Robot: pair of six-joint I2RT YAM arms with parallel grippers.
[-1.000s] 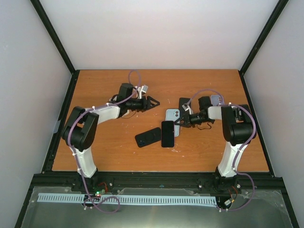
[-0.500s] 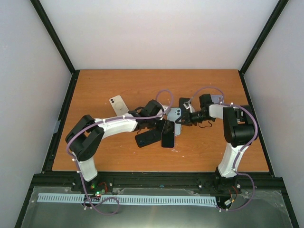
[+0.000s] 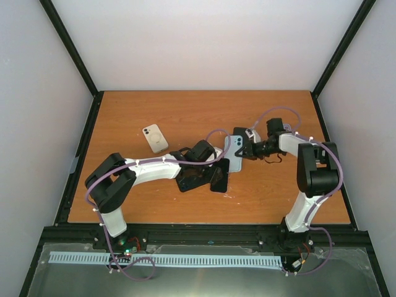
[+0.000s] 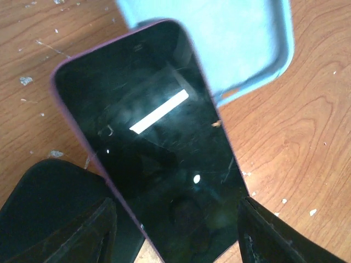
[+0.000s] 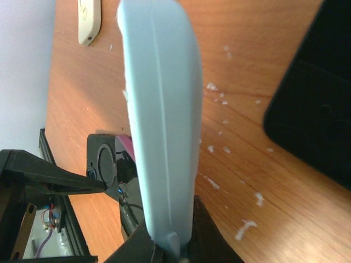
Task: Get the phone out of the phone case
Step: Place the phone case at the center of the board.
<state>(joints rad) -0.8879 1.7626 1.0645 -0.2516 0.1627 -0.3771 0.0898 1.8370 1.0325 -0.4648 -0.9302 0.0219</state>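
Nearest, flat on the worktop (image 3: pixel 124 117): phone (image 4: pixel 159 159), dark screen up, out of its case, with a thin purple rim of its own.

Over the phone's near end: left tool (image 4: pixel 176 233). Hangs with fingers (image 4: pixel 93 230) apart, one on each side of the phone. Straddles it without clearly pinching; cannot tell whether the pads touch the rim.

Just left of the phone: black case (image 3: pixel 190 179). Lies flat and meets the phone's left edge, perhaps slipping a little beneath it.

Just beyond the phone's far end: light blue case (image 3: pixel 234 158). Held roughly level, its broad face showing, its near corner hidden behind the phone in the left wrist view.

Beyond and right of the phone: right tool (image 5: pixel 173 246). Clamps together on one end of the light blue case and holds it raised.

Farther beyond the phone, by the right tool: dark flat item (image 3: pixel 238 133), resting on the worktop; case or handset, cannot tell.

Farthest, well off to the phone's left: cream handset (image 3: pixel 154 138). Lies back up, camera corner away from the arms, apart from everything else.
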